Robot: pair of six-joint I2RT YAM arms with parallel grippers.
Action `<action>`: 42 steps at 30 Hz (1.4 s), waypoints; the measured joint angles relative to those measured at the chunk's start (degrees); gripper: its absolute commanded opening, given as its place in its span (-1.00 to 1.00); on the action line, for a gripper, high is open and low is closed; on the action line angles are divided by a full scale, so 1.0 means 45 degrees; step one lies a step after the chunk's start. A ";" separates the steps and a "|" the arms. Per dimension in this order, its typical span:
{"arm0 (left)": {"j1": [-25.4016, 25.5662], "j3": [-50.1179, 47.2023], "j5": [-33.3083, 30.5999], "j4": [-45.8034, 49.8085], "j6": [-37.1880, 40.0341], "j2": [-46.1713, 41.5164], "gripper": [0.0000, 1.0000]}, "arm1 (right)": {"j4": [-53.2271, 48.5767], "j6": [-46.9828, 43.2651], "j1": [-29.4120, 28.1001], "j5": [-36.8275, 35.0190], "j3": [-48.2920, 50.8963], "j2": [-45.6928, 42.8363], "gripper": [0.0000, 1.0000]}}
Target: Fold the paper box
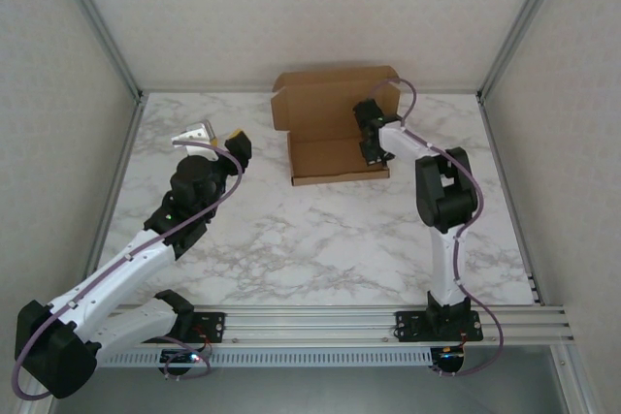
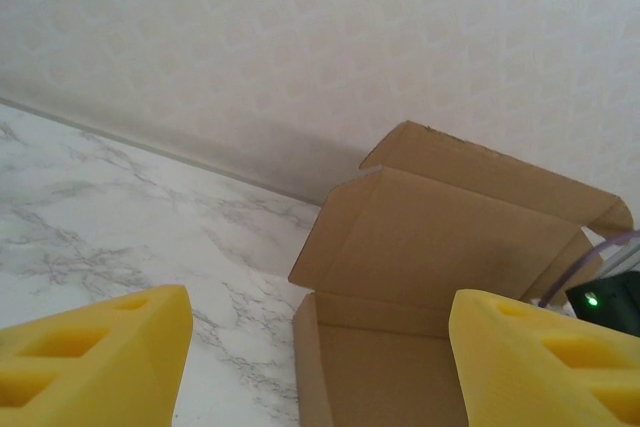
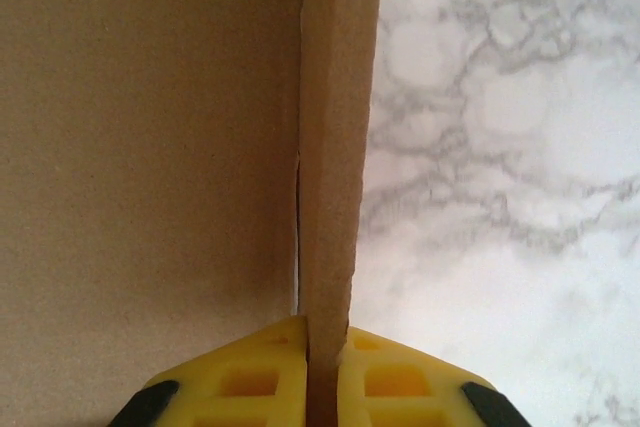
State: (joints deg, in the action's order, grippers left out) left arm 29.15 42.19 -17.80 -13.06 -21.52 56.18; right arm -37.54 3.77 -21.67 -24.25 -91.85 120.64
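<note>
Right gripper (image 3: 325, 372) clamped on box (image 3: 150, 147) side wall (image 3: 335, 127), wall running straight ahead between pads. I want firm pinch, slow roll inward along crease, no tearing. Left gripper (image 2: 320, 297) fingers wide apart, box just ahead, lid (image 2: 440, 237) upright.

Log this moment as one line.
paper box: lid upright, tray formed | right tool: shut on paper box's right wall | left tool: open, clear of box

Bright, diffuse light; the paper box (image 2: 440, 237) casts a soft shadow.
</note>
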 measured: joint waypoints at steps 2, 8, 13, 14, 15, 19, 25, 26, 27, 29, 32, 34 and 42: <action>0.0000 0.0000 0.0000 0.0000 -0.0005 0.0000 0.38 | 0.0170 0.0151 -0.0010 0.0170 0.1069 -0.0777 -0.77; 0.0000 0.0000 0.0000 0.0010 -0.0102 0.0000 0.38 | 0.0597 0.1098 -0.0267 0.0330 0.3993 -0.2909 -0.72; 0.0000 0.0000 -0.0005 0.0015 -0.0194 0.0005 0.37 | 0.0874 0.2205 -0.1030 0.0306 0.5829 -0.4192 -0.67; 0.0000 0.0000 0.0000 0.0019 -0.0209 0.0005 0.37 | 0.0952 0.2433 -0.1224 0.0301 0.6154 -0.4449 -0.66; 0.0000 0.0000 0.0000 0.0019 -0.0223 0.0005 0.37 | 0.1030 0.2652 -0.1389 0.0301 0.6441 -0.4682 -0.65; 0.0000 0.0000 0.0141 0.0010 -0.0199 0.0083 0.42 | 0.1375 0.3230 -0.1574 0.0291 0.7208 -0.5212 -0.38; -0.0024 0.0000 0.0976 -0.0053 0.0364 0.0724 0.46 | 0.1846 0.3313 -0.1574 0.0389 0.7747 -0.6455 0.13; -0.0024 0.0000 0.1141 -0.0097 0.0491 0.0860 0.48 | 0.2011 0.3206 -0.1574 0.0500 0.7834 -0.6951 0.16; -0.0024 0.0000 0.1292 -0.0107 0.0602 0.0971 0.49 | 0.2186 0.3070 -0.1574 0.0636 0.7936 -0.7427 0.16; -0.0024 0.0015 0.1651 -0.0180 0.0860 0.1219 0.54 | 0.2633 0.2827 -0.1574 0.0933 0.8218 -0.8869 0.22; -0.0034 0.0486 0.2040 -0.0141 0.1122 0.1768 0.56 | 0.3512 0.2380 -0.1569 0.1418 0.8568 -1.1181 0.24; -0.0039 0.0937 0.2273 -0.0282 0.1345 0.2186 0.56 | 0.4454 0.1933 -0.1511 0.1739 0.8748 -1.2468 0.27; -0.0039 0.1583 0.2851 -0.1899 0.3089 0.3162 0.65 | 0.6339 -0.1054 -0.1292 0.2560 0.8558 -1.3104 0.41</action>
State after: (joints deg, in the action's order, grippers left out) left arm 28.97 49.32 -4.97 -21.61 -7.62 70.41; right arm -9.02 -0.97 -27.49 -12.73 -53.34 61.67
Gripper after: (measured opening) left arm 0.801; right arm 0.661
